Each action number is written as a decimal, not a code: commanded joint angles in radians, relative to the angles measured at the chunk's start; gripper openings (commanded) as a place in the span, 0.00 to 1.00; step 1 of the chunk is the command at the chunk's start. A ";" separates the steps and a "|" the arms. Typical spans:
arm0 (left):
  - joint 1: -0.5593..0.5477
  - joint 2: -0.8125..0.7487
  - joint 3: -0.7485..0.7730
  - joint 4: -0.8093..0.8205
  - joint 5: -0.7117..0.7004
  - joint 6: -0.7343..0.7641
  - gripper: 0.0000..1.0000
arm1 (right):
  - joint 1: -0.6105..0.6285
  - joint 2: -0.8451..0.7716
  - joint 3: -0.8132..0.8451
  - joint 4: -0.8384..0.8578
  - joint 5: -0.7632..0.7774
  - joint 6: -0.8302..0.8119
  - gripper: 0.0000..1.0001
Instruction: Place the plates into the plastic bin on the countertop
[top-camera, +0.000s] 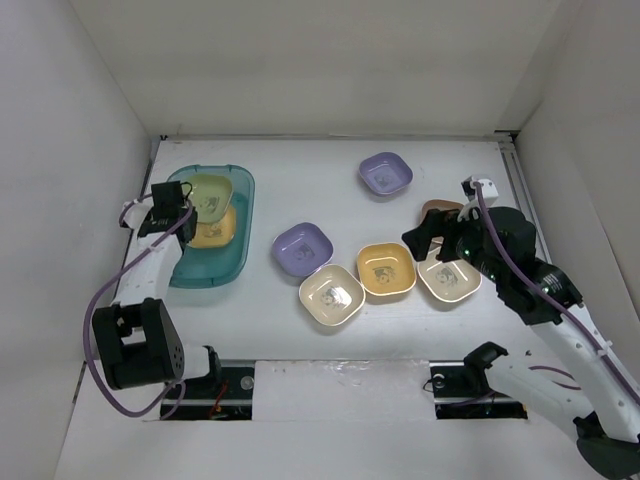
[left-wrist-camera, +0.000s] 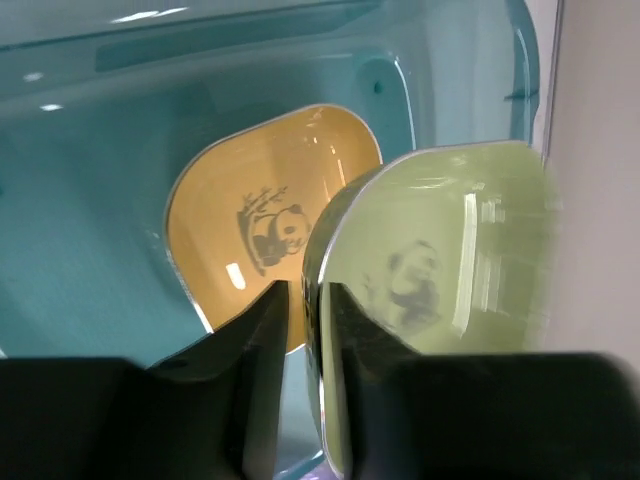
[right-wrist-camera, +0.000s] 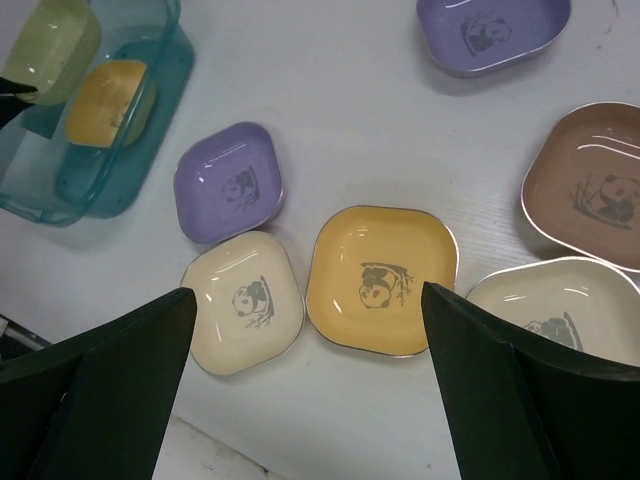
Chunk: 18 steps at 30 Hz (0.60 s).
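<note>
Teal and see-through, the bin (top-camera: 205, 272) lies at the left of the top view on the white countertop (top-camera: 300, 180), its long side running up the frame. The left claw (left-wrist-camera: 305, 295) is pinching the rim of the green plate (left-wrist-camera: 440, 280), one finger (left-wrist-camera: 265, 350) on the plate's underside and the other on its inner face. The plate is held over the upper end of the bin; whether it touches the bin floor I cannot tell. Inside the bin a yellow plate (left-wrist-camera: 270, 220) lies flat, and in the left wrist view the green plate overlaps its right edge. Six more plates are on the countertop outside the bin. A purple plate (top-camera: 303, 247) sits just right of the bin near the frame's middle, and a far purple plate (top-camera: 386, 173) sits alone toward the upper right. A cream plate (top-camera: 331, 296), a second yellow plate (top-camera: 386, 269) and a right cream plate (top-camera: 448, 278) form a close row across the lower middle, and their edges touch or nearly touch. A brown plate (top-camera: 440, 210) lies just above the right cream plate, partly hidden by the right arm in the top view. The right claw (top-camera: 428, 240) hangs above this group with its fingers spread wide and nothing between them. In its wrist view the cream plate and the second yellow plate share the gap between the two dark fingers, and the plates lie well below them.
</note>
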 joint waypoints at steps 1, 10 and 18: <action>-0.001 0.032 0.043 -0.011 -0.025 -0.065 0.23 | -0.003 -0.019 0.014 0.059 -0.011 -0.016 1.00; -0.010 -0.040 0.046 0.031 -0.006 0.022 0.77 | -0.003 -0.009 0.014 0.079 -0.011 -0.016 1.00; -0.536 0.128 0.412 -0.094 -0.185 0.287 1.00 | -0.003 0.044 -0.024 0.138 -0.035 -0.005 1.00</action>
